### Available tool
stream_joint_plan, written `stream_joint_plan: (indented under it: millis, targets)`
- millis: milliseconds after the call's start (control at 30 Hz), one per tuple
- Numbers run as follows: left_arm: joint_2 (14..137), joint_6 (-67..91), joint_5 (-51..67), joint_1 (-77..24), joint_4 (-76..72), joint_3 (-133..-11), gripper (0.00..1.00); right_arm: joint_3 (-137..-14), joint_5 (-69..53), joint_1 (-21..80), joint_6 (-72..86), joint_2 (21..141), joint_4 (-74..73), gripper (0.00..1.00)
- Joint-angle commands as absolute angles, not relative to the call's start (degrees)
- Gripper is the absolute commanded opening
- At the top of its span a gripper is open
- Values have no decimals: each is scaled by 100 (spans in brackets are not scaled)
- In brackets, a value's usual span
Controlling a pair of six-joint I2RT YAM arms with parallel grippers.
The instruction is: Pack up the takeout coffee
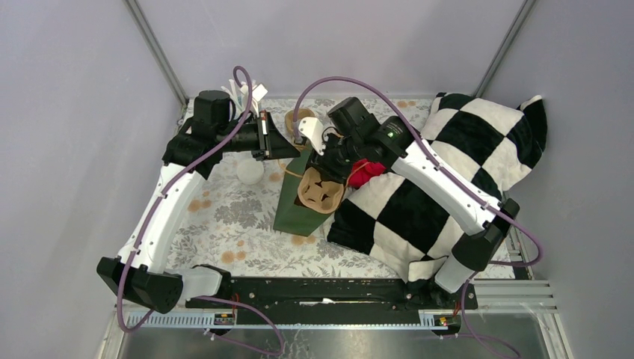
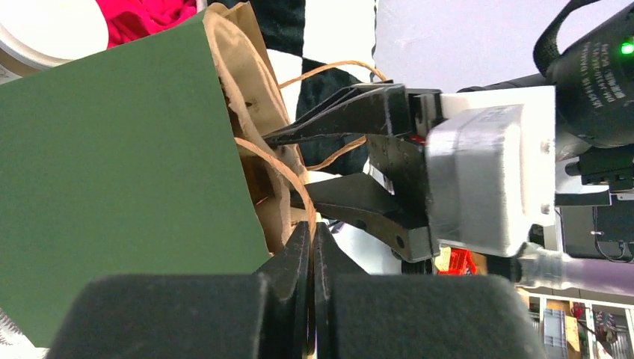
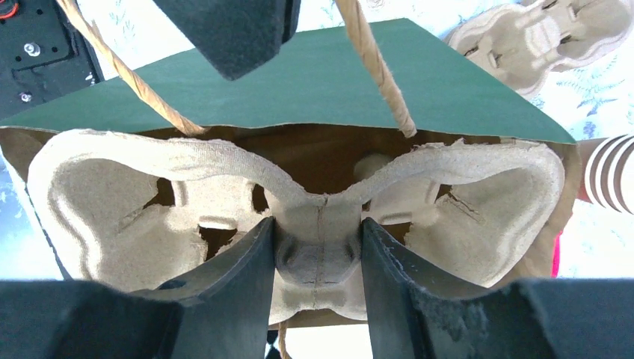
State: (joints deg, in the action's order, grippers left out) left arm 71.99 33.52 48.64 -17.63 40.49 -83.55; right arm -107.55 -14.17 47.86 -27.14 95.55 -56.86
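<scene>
a green paper bag (image 1: 295, 206) stands on a flower-printed tabletop (image 1: 232, 224) inside a booth of pale lilac walls (image 1: 75, 112) and bare metal posts (image 1: 157, 52). the left tool (image 2: 310, 238) is pinched together on the bag's twine handle (image 3: 374, 67). the right tool (image 3: 318, 235), facing it, is clamped on the centre post of a moulded pulp cup carrier (image 3: 112, 202) sitting in the bag's mouth. the takeout coffee (image 1: 250, 172), white lid up, stands on the tabletop outside the bag, next to the red cloth. a black-and-white checked cushion (image 1: 486, 127) covers the tabletop under the right arm, and a red cloth (image 1: 366, 173) lies just beside that tool.
</scene>
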Motion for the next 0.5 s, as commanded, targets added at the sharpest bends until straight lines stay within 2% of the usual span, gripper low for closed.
stream_joint_plan:
  millis: [0,467]
  targets:
    - [7189,3274,5070,-1739,3887,-8579,0,-10576,-1249,4833,-2724,9134,-4916,49]
    - [7212,3270,5115,-1740,3880,-8544,0,-10924,-1478,4792,-2801,9115,-5275,49]
